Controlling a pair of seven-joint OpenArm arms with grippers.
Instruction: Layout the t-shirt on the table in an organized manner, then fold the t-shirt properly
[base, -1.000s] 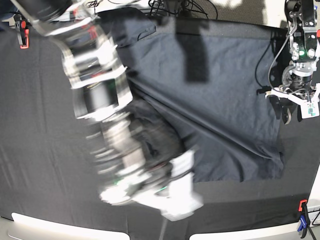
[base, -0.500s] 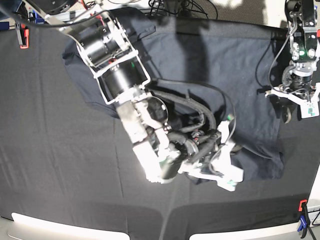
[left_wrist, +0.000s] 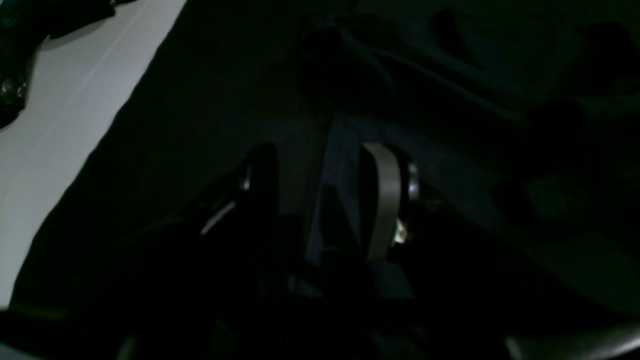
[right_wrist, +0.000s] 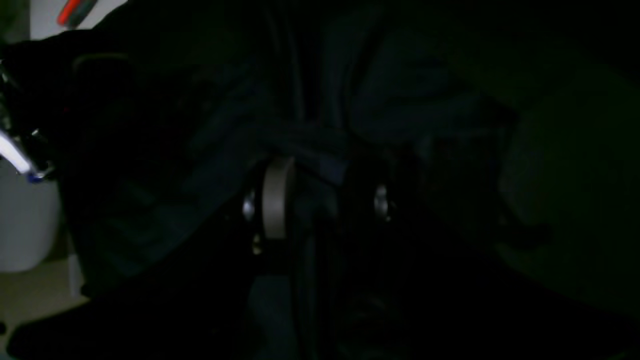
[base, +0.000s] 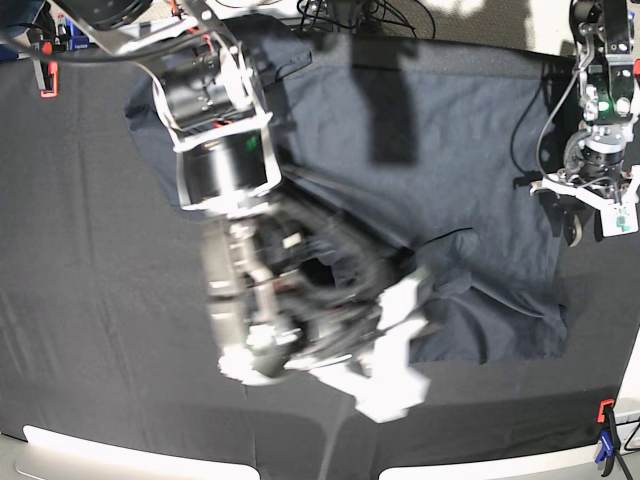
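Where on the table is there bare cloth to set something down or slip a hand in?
The t-shirt leaves two patches of table bare: a broad one left of it in the base view, and a strip between its lower hem and the pale edge. It's crowded mid-table, where the right arm covers the shirt's folds.

I can't read any text, label, brand, number or sign on my screens (and both wrist feeds come through rather dark). Beneath and around the tool on the right arm, in the base view, nothing legible shows, and between or beyond the fingertips of either tool I can make out no lettering or figures.
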